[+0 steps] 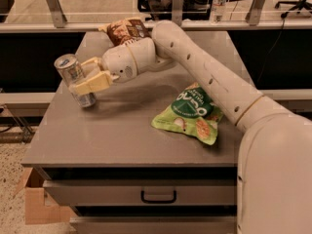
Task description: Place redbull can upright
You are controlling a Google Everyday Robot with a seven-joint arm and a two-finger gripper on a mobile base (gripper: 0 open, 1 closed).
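The redbull can (73,77), slim and silver-blue with a shiny top, stands slightly tilted at the left side of the grey table (126,130), its base on or just above the surface. My gripper (87,79) reaches in from the right and is opening around the can's middle, with one cream finger (92,84) in front of it and the other behind it. The white arm (204,77) stretches across the table from the lower right.
A green snack bag (192,113) lies right of centre. A brown snack bag (127,30) lies at the table's far edge. The table's left edge is close to the can. A drawer handle (158,196) shows below, and a cardboard box (36,204) sits on the floor at left.
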